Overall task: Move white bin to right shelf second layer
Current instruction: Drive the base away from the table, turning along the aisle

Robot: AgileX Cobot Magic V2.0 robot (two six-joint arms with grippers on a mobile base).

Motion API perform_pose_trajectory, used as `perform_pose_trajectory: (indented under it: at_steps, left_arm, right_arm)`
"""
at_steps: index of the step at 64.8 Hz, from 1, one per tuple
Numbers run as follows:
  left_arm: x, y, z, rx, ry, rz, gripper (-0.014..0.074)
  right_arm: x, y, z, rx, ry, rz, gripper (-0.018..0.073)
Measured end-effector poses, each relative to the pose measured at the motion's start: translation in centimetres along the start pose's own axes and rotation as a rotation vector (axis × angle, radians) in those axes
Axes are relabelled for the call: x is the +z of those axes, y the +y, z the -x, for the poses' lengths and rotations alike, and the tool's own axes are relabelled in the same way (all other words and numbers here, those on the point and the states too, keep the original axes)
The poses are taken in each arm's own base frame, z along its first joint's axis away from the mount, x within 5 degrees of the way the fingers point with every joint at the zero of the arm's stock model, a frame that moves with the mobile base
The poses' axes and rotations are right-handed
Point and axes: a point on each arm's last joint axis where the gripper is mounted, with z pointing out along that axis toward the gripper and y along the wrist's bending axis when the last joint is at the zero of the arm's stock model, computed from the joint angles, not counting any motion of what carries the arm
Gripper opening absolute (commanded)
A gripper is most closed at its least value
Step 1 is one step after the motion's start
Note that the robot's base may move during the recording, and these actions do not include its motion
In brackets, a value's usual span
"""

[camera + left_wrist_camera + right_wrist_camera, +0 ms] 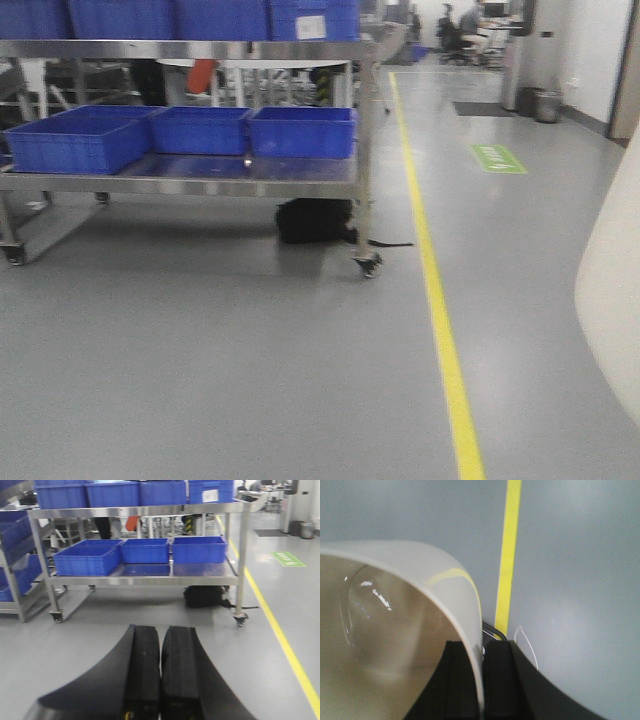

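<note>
The white bin (395, 630) fills the left half of the right wrist view, held above the grey floor with its glossy cream inside facing the camera. My right gripper (481, 680) is shut on the bin's rim, one black finger (462, 680) inside the wall and the other outside. A slice of the bin's side (612, 300) shows at the right edge of the front view. My left gripper (160, 650) is shut with nothing between its fingers and hangs over bare floor. The right shelf second layer is in view.
A wheeled steel cart (200, 175) stands ahead on the left, carrying blue crates (300, 132) on two levels. A black bag (312, 220) lies under it. A yellow floor line (440, 320) runs forward past the cart's right end. Another rack with blue crates (15, 555) stands further left.
</note>
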Motion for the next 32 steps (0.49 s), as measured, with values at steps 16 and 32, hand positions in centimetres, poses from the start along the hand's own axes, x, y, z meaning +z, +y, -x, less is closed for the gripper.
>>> perform_pose_trajectory:
  at_steps: [16, 32]
  left_arm:
    - [0.00, 0.00, 0.00, 0.000, 0.000, 0.000, 0.0085]
    - [0.00, 0.00, 0.00, 0.000, 0.000, 0.000, 0.0085]
  right_arm:
    - [-0.35, -0.17, -0.29, 0.001, -0.007, 0.003, 0.0069]
    - [-0.48, -0.22, -0.38, 0.002, -0.014, 0.007, 0.0069]
